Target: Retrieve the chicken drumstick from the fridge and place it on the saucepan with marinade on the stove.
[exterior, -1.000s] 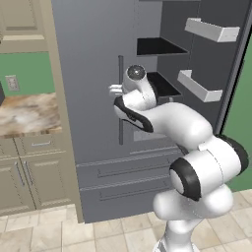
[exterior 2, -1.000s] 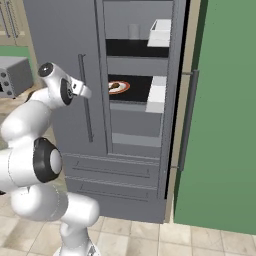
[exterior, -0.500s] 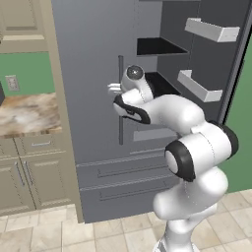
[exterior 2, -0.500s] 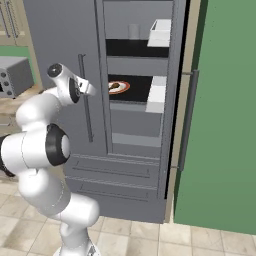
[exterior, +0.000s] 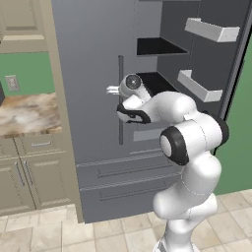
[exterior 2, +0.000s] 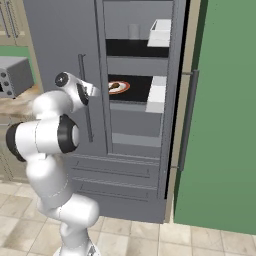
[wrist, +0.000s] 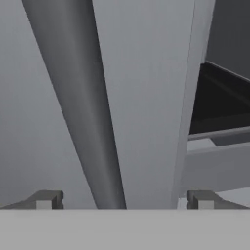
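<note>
You have one fridge (exterior 2: 140,30), its right door swung open. Count two dark inner shelves (exterior 2: 135,47), two white door bins (exterior: 212,30), two lower drawers (exterior: 128,170) and one bar handle (exterior: 120,98) on the closed door. One plate (exterior 2: 119,87) lies on the lower shelf. One toaster oven (exterior 2: 15,75) stands on one counter (exterior: 27,115).

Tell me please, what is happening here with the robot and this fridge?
The robot's gripper is open and empty, close in front of the fridge, by the closed left door's bar handle. The right door stands open. On a middle shelf lies the chicken drumstick on a plate, not yet picked up.
</note>
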Controlling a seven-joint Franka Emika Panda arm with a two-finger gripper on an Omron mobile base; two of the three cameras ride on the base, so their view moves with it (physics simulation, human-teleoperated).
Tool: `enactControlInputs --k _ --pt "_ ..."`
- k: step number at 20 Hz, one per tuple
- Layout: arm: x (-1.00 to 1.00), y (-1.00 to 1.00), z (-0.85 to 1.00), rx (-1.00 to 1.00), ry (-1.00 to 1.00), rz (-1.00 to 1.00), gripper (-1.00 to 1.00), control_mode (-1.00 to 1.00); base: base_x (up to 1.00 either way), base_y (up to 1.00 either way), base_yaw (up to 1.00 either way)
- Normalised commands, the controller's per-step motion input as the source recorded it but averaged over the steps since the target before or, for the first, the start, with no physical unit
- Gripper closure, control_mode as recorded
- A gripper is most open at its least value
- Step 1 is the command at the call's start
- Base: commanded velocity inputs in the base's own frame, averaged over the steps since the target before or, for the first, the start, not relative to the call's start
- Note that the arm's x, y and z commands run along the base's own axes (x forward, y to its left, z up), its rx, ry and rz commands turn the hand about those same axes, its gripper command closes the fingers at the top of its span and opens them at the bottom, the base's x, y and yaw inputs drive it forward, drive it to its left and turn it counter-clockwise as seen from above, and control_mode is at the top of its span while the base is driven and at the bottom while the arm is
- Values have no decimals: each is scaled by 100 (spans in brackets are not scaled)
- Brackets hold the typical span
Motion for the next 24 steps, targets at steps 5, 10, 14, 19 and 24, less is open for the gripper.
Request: enactControlInputs --k 5,10,14,19,24 --pt "63 14 0 0 0 0 -100 -100 0 0 0" --pt "61 17 0 0 0 0 -100 -100 0 0 0" --pt "60 14 0 0 0 0 -100 -100 0 0 0" --pt "34 15 0 0 3 0 100 -100 0 0 0" --pt "0 0 0 0 0 0 100 -100 0 0 0"
